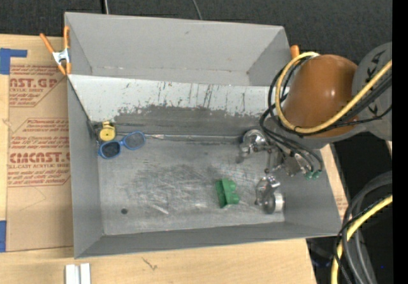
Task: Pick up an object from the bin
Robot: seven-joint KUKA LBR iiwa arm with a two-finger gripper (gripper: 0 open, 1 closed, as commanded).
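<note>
Arm [377, 88] enters from the right edge of the camera view, wrist bent down into the right end of the bin [172, 47]. Orange cover [319, 95] sits over the wrist above the right wall, with black and yellow cables [288, 125] looped round it. Gripper [262, 171] is low, near the floor and close to the right wall.

Jaws stand released and spread wide: one of the fingers [254, 141] is near the back wall's foot, the other is nearer the front wall. I see only bare floor in the gap between them, nothing grasped. Whether the tips touch the floor, can't tell.

Green block [226, 192] is the closest thing. It lies on the floor right of centre, towards the front, just beside the front finger on its left. It is outside the gap, and I can't tell if it touches the finger.

Blue glasses [121, 144] lie at the far-left end by the back wall, well apart from the gripper. Yellow piece [106, 131] sits against their upper-left side.
</note>
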